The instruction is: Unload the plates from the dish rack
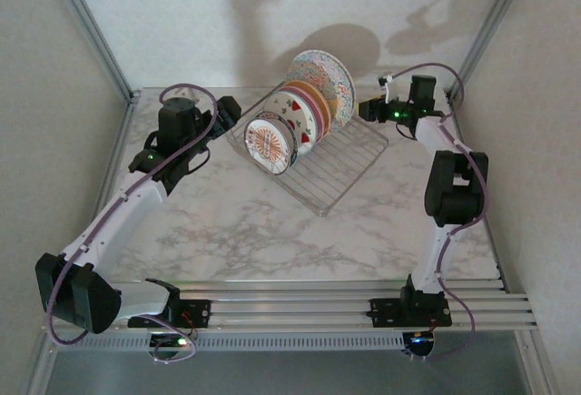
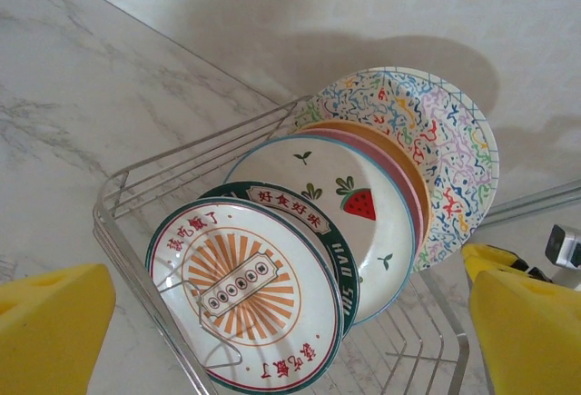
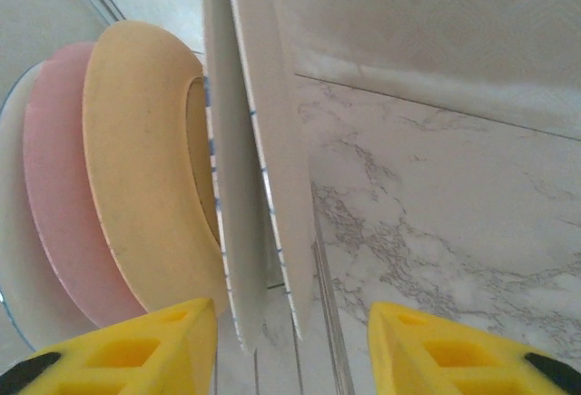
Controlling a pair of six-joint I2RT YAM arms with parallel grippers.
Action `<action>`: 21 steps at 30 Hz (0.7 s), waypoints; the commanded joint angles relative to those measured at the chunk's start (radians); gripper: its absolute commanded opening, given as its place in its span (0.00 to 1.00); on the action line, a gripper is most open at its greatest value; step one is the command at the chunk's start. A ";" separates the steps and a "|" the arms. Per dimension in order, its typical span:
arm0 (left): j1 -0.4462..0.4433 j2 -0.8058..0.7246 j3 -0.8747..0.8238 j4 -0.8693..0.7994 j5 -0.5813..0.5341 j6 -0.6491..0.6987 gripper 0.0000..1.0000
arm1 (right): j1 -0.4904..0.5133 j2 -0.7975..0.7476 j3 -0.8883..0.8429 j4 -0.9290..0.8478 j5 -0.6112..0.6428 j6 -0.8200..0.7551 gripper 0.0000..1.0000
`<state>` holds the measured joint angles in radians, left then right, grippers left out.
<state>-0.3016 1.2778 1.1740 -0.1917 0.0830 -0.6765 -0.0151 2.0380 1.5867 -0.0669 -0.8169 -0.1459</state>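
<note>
Pale walls and metal frame posts close in a white, grey-veined marble table [image 1: 272, 241]. At its far middle the dish rack [image 1: 340, 172] sits on the table at an angle, its plates standing on edge in a row between the two arms.

On the left arm [image 1: 136, 195], the left jaws stand wide open with nothing held; their yellow pads [image 2: 50, 322] sit at the two lower corners of the wrist view. Ahead of them, between the pads, lies the near end of the dish rack [image 2: 118, 195]. Nearest the left jaws is the small sunburst plate [image 2: 241, 309]. Behind it come a green-rimmed plate [image 2: 304, 202], a white plate with a strawberry [image 2: 381, 241], a pink rim [image 2: 404, 177], the yellow-orange plate [image 2: 381, 133] and, farthest from these jaws, the large multicolour plate [image 2: 440, 132].

On the right arm [image 1: 454, 186], the right jaws are at the other end of the row, beside the large plate's rim. They are parted, and two thin pale plate edges [image 3: 231, 186] stand upright in the gap between the yellow pads [image 3: 136, 350]. Bare table shows between those edges and the right-hand pad. Whether the left-hand pad touches the nearer edge I cannot tell. Just outside the left-hand pad are the yellow-orange plate's back [image 3: 145, 159] and, beyond it, the pink plate [image 3: 64, 177].
</note>
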 commanded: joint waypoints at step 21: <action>-0.005 0.012 0.041 0.006 0.004 0.042 0.99 | 0.012 0.097 0.089 0.049 -0.022 0.081 0.41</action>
<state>-0.3016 1.2873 1.1835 -0.1921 0.0830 -0.6537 -0.0120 2.1128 1.6356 -0.0410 -0.8330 -0.0776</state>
